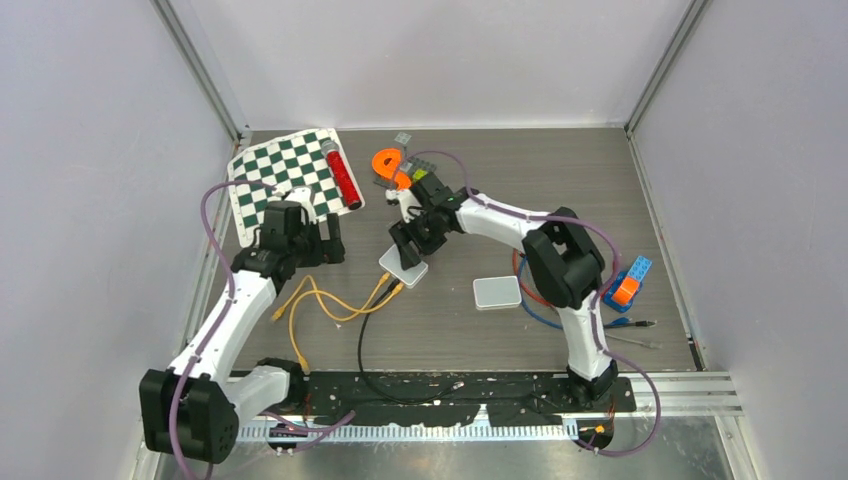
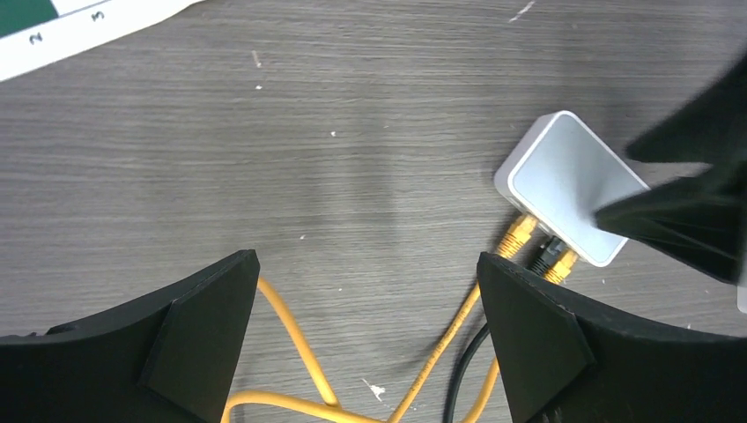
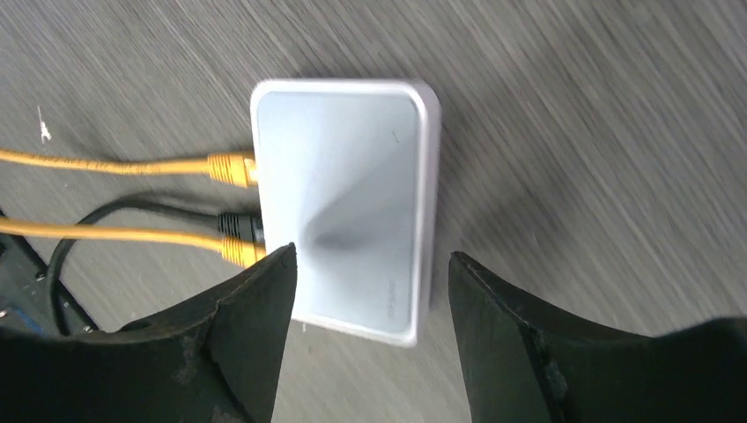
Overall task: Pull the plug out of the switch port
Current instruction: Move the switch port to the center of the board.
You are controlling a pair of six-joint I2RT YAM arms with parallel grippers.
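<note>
White switch (image 3: 343,207), one, mid-table, under your right gripper (image 3: 370,291), jaws parted with one finger over its top, the other past its edge.
Three plugs face you: two yellow (image 3: 231,169), one black (image 3: 240,224). Left gripper (image 2: 366,291) wide, empty.

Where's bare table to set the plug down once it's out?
Bare wood lies between the switch and the checkered mat, and along the far edge right of the orange ring. Crowded: yellow cables nearer, second white box and wires rightward.

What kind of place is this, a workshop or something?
Probably a robot test cell in a lab: plain white walls enclose a small table with two arms bolted on, and it is strewn with practice props like a switch, a chessboard mat and toy bricks.
</note>
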